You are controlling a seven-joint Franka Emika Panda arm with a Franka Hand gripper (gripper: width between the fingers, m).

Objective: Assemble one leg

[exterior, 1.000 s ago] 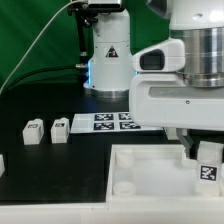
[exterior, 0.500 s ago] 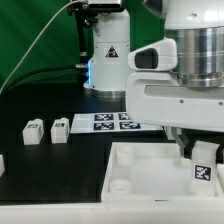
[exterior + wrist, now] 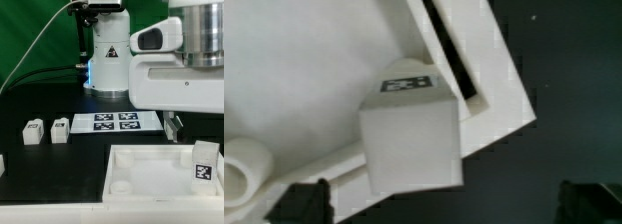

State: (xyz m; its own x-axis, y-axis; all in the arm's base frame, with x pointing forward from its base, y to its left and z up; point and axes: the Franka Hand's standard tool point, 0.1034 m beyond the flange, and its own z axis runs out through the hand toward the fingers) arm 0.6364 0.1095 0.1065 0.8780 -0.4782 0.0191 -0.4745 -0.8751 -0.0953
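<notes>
From the exterior view, the small white plastic block-shaped leg [image 3: 206, 163] with its black-and-white tag stands upright in the large white square tray [image 3: 150, 160], at that view's right. Two more pegs [image 3: 47, 131] sit on the black counter [image 3: 60, 165] beside the marker board [image 3: 112, 122]. At the wrist, my fingers [image 3: 446, 201] are spread wide — empty, either side of the leg [image 3: 411, 135].

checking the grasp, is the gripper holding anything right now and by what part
Nothing is held. The gripper is open, its fingertips apart and clear of the leg, which stands on its own in the tray.
</notes>
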